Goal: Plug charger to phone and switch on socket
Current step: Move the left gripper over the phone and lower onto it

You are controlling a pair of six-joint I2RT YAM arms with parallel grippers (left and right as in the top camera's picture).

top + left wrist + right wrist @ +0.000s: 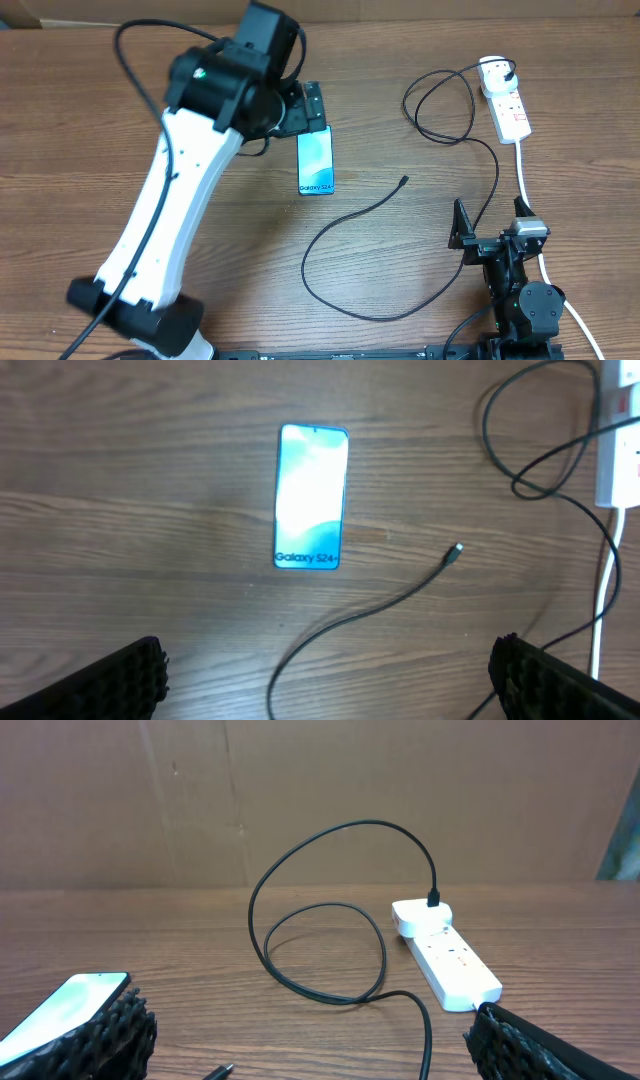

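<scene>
The phone (315,162) lies flat mid-table, screen lit, reading "Galaxy S24+"; it also shows in the left wrist view (311,497) and the right wrist view (65,1005). The charger cable (330,290) curls across the table. Its connector tip (403,181) (455,550) lies free to the right of the phone. Its plug (510,72) sits in the white socket strip (508,105), which also shows in the right wrist view (448,960). My left gripper (308,108) hovers open and empty beside the phone's far end. My right gripper (492,222) is open and empty near the front right.
The strip's thick white cord (525,180) runs toward the front edge past my right arm. A cardboard wall (300,800) stands behind the table. Cable loops (440,110) lie left of the strip.
</scene>
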